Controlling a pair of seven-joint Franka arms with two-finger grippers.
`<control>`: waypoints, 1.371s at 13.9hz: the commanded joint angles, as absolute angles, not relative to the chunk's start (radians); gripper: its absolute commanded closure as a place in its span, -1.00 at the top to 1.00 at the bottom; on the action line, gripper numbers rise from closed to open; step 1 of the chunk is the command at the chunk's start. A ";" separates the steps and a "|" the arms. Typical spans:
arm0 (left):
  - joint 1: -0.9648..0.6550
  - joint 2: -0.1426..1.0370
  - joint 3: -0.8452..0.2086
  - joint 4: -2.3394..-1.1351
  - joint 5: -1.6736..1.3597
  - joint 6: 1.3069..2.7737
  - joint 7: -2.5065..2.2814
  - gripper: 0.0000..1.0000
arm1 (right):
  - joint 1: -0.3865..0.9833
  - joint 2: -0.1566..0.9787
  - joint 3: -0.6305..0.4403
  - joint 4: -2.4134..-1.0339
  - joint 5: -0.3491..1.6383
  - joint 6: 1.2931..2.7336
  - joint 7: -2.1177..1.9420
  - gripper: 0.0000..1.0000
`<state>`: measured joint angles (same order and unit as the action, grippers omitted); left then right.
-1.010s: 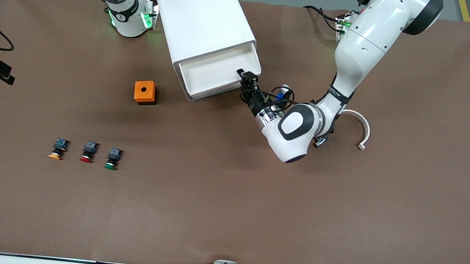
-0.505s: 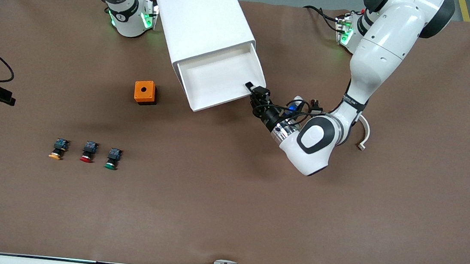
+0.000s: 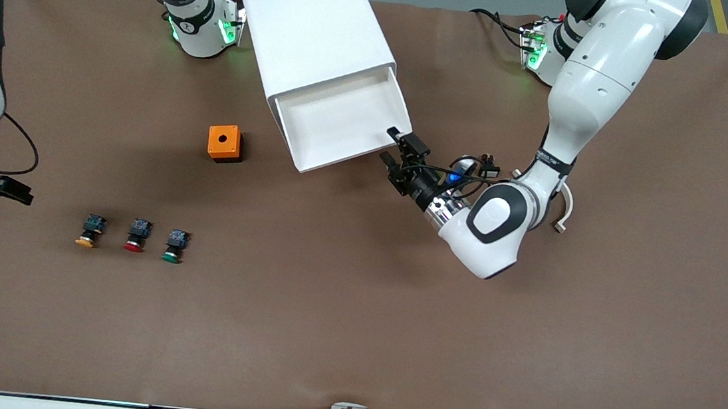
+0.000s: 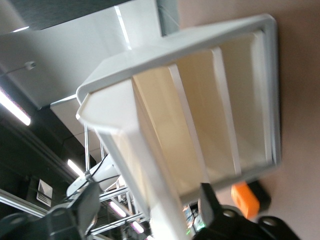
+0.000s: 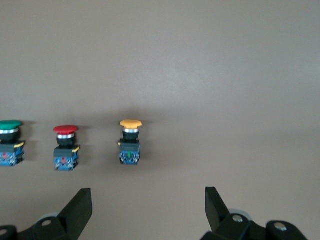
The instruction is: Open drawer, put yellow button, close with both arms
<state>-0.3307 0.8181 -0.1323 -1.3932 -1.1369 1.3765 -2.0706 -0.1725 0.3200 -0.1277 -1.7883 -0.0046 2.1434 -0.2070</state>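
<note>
**At the cabinet: drawer out, both grippers spread**

At the top of the cabinet (image 3: pixel 317 26), the drawer (image 3: pixel 338 122) stands pulled out, its long axis running across the cabinet front and its open tray facing up. The front edge points toward the front camera, angled slightly toward the left arm's end of the table (image 3: pixel 351 337).

The left gripper (image 3: pixel 402 155) sits just beside the drawer's front corner, fingers (image 4: pixel 210 207) apart, holding nothing.

The yellow button (image 3: pixel 89 231) lies on its side on the table, well apart from the cabinet, toward the right arm's end. Its long axis runs toward the front camera, cap nearest that camera, body farther. The red button (image 3: pixel 136 236) and green button (image 3: pixel 174 246) lie beside it in a row, parallel.

The right gripper (image 5: pixel 148 210) hovers near the yellow button, fingers spread wide, empty.

The orange cube (image 3: pixel 223 143) sits between the buttons and the cabinet.
</note>
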 commanded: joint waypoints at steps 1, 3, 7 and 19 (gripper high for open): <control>-0.255 0.825 -0.129 -1.309 -1.100 1.367 -1.912 0.99 | -0.190 0.351 -0.112 -1.812 0.034 2.207 -0.215 1.00; -0.216 0.828 -0.112 -1.293 -1.075 1.367 -1.762 0.99 | -0.189 0.382 -0.112 -1.812 0.034 2.243 -0.215 1.00; -0.210 0.818 -0.041 -1.224 -0.930 1.374 -1.454 0.99 | -0.183 0.413 -0.110 -1.810 0.044 2.278 -0.215 1.00; -0.238 0.687 0.015 -1.224 -0.471 1.804 -0.945 0.99 | -0.199 0.480 -0.109 -1.813 0.072 2.345 -0.215 1.00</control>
<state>-0.2154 0.7333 0.0086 -1.2093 -0.5465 1.7500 -0.9604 -0.1753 0.4633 -0.1235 -1.8155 0.0457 2.3296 -0.2068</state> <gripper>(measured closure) 0.004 0.000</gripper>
